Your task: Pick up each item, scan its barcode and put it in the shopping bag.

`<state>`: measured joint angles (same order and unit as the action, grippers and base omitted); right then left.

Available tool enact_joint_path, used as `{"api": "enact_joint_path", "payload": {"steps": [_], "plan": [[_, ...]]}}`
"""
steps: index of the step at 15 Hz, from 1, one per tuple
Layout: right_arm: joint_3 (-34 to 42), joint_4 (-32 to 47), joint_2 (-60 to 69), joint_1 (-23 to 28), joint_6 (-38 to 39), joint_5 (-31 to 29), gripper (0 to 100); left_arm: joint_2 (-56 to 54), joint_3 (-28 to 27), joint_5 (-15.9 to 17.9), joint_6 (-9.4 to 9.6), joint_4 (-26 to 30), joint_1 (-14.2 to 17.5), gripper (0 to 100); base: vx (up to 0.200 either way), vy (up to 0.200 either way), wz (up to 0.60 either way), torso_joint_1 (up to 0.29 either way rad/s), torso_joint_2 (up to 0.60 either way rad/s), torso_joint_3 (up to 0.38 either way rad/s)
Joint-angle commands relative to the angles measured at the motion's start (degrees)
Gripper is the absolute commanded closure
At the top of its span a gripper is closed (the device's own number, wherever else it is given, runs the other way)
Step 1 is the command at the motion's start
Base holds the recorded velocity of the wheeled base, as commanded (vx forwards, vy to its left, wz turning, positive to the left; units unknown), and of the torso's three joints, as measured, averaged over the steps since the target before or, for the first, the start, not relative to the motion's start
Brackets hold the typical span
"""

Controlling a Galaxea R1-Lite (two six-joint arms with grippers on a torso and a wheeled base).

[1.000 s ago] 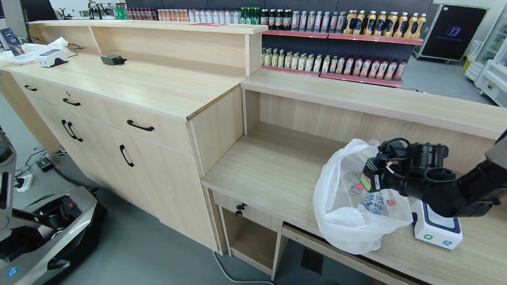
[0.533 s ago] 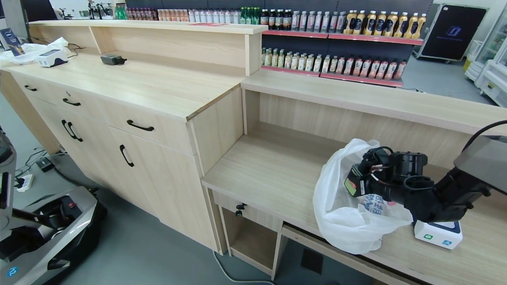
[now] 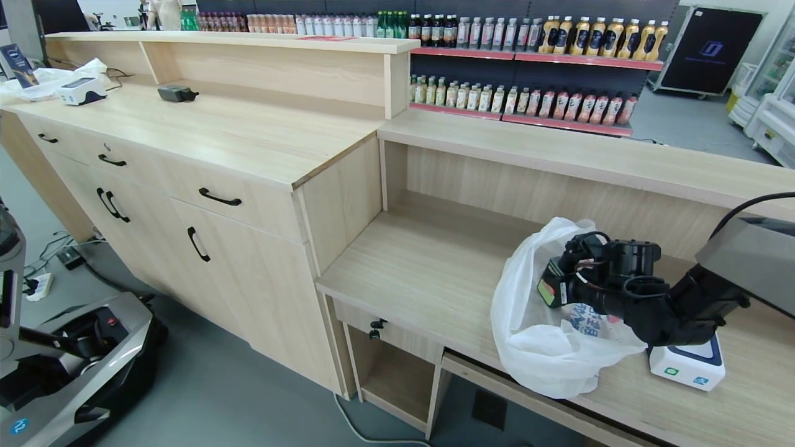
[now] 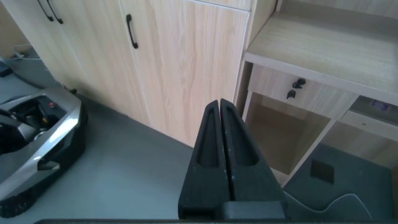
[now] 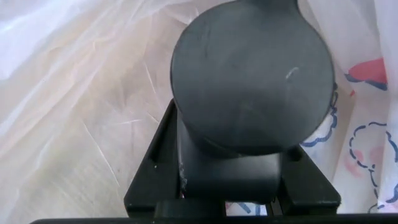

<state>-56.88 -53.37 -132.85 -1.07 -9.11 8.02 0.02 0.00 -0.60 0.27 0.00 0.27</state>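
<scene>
Our right gripper [image 3: 548, 290] looks clamped on the dark round-ended item [image 5: 252, 81] right in the mouth of the shopping bag [image 3: 528, 338] on the counter [image 3: 428, 267], so we'd release it now, while the left gripper [image 4: 222, 143] hangs pressed together, empty, down by the cabinet [image 4: 186, 56].

I count one shopping bag [image 3: 528, 347]. One dark round-topped container [image 5: 249, 81] sits at the bag. There are two white scanner boxes [image 3: 686, 367], one just beside the bag and the other box [image 3: 81, 91] well apart from it. Two rows of bottles [image 3: 522, 102] stand behind the bag.
</scene>
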Motion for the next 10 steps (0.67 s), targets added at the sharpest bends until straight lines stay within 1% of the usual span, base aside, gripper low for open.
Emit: {"api": "enact_joint_path", "payload": {"steps": [1,2,3,7,10], "plan": [[0.2,-0.3,-0.7,0.0,0.0,0.0,100,0.0,0.0,0.0,0.0,0.0,0.0,100,0.0,0.0,0.0,0.0,0.0,0.0],[0.3,-0.3,-0.8,0.1,0.0,0.2,100,0.0,0.0,0.0,0.0,0.0,0.0,100,0.0,0.0,0.0,0.0,0.0,0.0],[0.3,-0.3,-1.0,0.2,0.0,0.2,0,0.0,0.0,0.0,0.0,0.0,0.0,100,0.0,0.0,0.0,0.0,0.0,0.0],[0.5,-0.3,-0.5,0.3,0.8,0.3,0,0.0,0.0,0.0,0.0,0.0,0.0,100,0.0,0.0,0.0,0.0,0.0,0.0],[2.7,0.2,5.4,-0.9,2.0,0.7,0,0.0,0.0,0.0,0.0,0.0,0.0,100,0.0,0.0,0.0,0.0,0.0,0.0]]}}
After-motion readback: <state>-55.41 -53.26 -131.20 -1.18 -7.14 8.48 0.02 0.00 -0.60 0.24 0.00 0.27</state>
